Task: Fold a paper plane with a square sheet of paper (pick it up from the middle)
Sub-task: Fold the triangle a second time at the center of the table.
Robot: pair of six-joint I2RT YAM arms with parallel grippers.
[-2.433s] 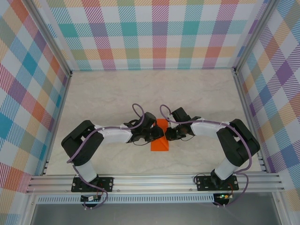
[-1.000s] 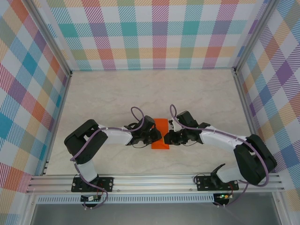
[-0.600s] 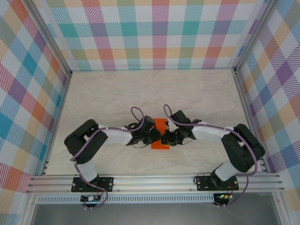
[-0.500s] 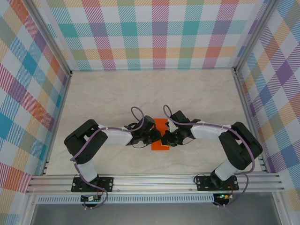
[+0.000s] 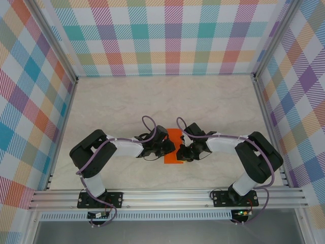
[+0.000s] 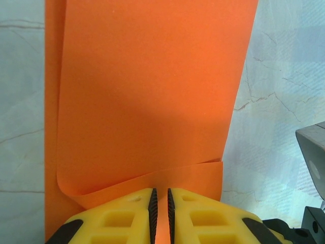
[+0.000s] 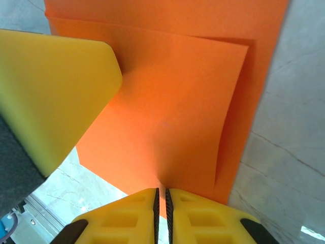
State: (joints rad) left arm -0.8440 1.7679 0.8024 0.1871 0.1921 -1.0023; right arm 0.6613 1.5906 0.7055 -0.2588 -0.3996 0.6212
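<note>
The paper (image 5: 174, 135) lies on the table (image 5: 127, 101) just ahead of the two arm bases and about midway between them; from above it looks like a narrow orange strip, its long side running away from the arms; both arms reach in low from either side and meet over it, so its middle is covered and only its far and near ends show.

The left gripper (image 6: 160, 203) comes at the strip from its left edge; in its wrist view the yellow fingers are closed to a thin slit with orange showing in the gap, so it is pinching the paper; the upper layer curls up from the sheet into those fingers, and a thin margin of the lower layer shows along one side; the sheet beyond lies flat on the pale marbled top.

The right gripper (image 7: 161, 201) comes from the opposite edge; its fingers are likewise pressed nearly together with the paper's edge between them, so it too grips the paper; the upper layer bows up towards it, the lower layer showing past its edge; one of the left gripper's yellow fingers sits close by, resting on that raised layer.

Checked walls (image 5: 162, 35) stand round the table.
</note>
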